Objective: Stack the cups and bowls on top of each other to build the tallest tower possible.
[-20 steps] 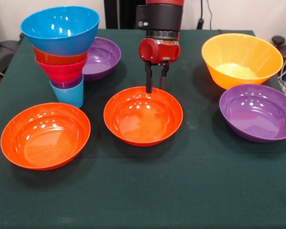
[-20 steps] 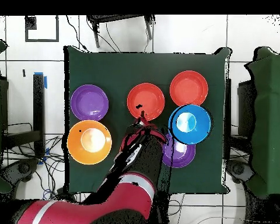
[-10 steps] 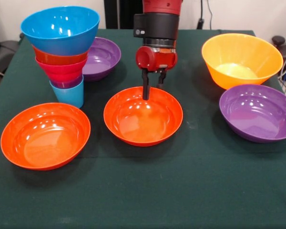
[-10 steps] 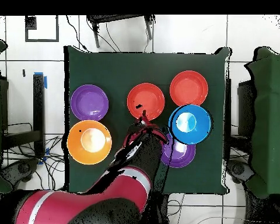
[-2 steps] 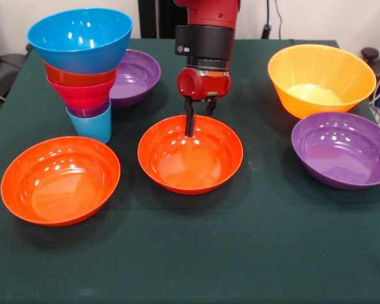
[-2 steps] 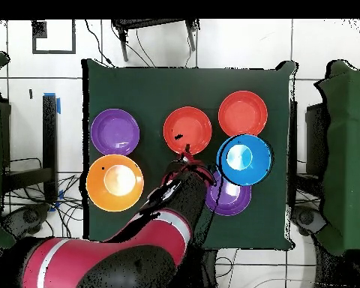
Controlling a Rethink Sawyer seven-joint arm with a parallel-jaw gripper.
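Note:
The tower (image 5: 82, 69) stands at the left: a light blue cup (image 5: 92, 125) at the bottom, then a purple cup, a pink bowl, an orange bowl and a blue bowl (image 5: 80, 37) on top. A wide orange-red bowl (image 5: 190, 158) sits mid-table. My gripper (image 5: 199, 125) is open over its far rim, one finger (image 5: 189, 126) inside the bowl and the other behind the rim. From overhead, the gripper (image 6: 184, 151) is at the edge of that bowl (image 6: 187, 127), beside the tower (image 6: 244, 159).
A second orange-red bowl (image 5: 60, 180) lies front left. One purple bowl (image 5: 138, 75) sits behind the tower, another (image 5: 343, 150) at the right. The deep yellow-orange bowl (image 5: 321, 79) stands far right. My arm (image 6: 138, 240) covers the table's near side overhead.
The gripper has moved slightly left, turned about its axis and come down, so one finger now reaches inside the centre bowl's rim. The bowls and tower have not moved.

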